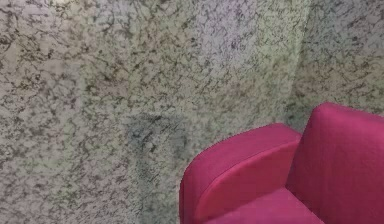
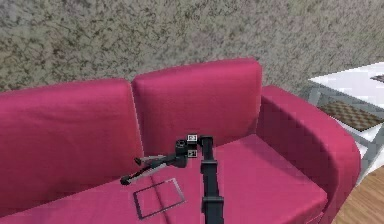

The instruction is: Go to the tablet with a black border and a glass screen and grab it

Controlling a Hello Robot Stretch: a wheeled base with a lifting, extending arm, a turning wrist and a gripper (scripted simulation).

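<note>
**Operator:** Report the location of the task object.

**Technician:** In the arm side view, the flat rectangular tablet with a thin dark border and see-through glass face lies flat on the seat of the crimson upholstered two-cushion sofa, at the lower middle of the frame.

**Operator:** Position relative to the end effector?

**Technician:** The dark two-fingered end effector sits at the far end of the dark square arm bar, just above and slightly left of the tablet in the frame. Contact cannot be determined.

**Operator:** End effector state?

**Technician:** The fingers are spread apart. With the tablet lying on the seat right at the fingers, I cannot tell whether it has hold of anything.

**Operator:** Surroundings?

**Technician:** A white counter stands at the right edge, beyond the sofa's armrest. In the forward view, a speckled grey-beige stone-pattern wall spans the upper frame, and the sofa's end appears at lower right.
</note>
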